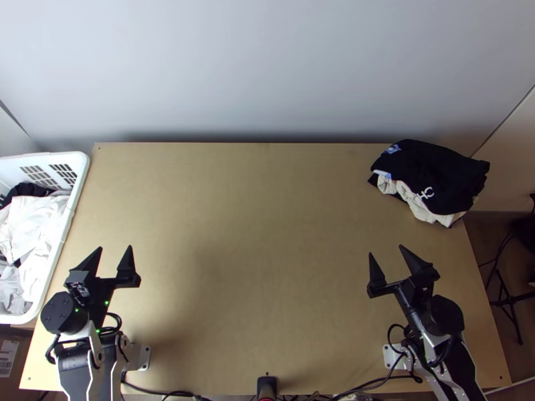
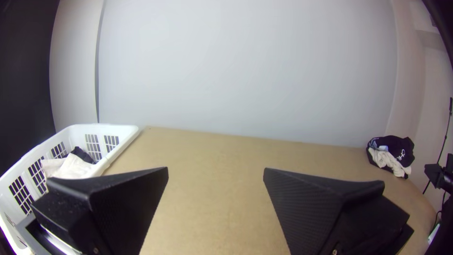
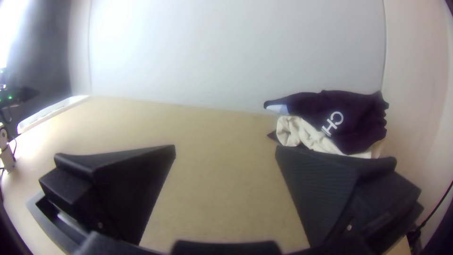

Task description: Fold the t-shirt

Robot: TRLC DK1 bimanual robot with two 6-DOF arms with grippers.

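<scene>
Clothes [image 1: 435, 175] heaped at the far right, laundry [image 1: 37, 224] in the basket [image 1: 81, 162], left gripper [image 1: 114, 248] and right gripper [image 1: 386, 250] gaping empty, and the whole fold looks left to do!

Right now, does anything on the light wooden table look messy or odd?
The black-and-cream cloth pile at the far right corner looks untidy: layers bunched unevenly, seemingly jutting past the table.

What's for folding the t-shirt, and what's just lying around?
Job, probably:
left tool
right tool
white laundry basket
clothes inside
dark and cream clothes pile
I can't tell which is the t-shirt.

Just around:
black cables
black stand
</scene>
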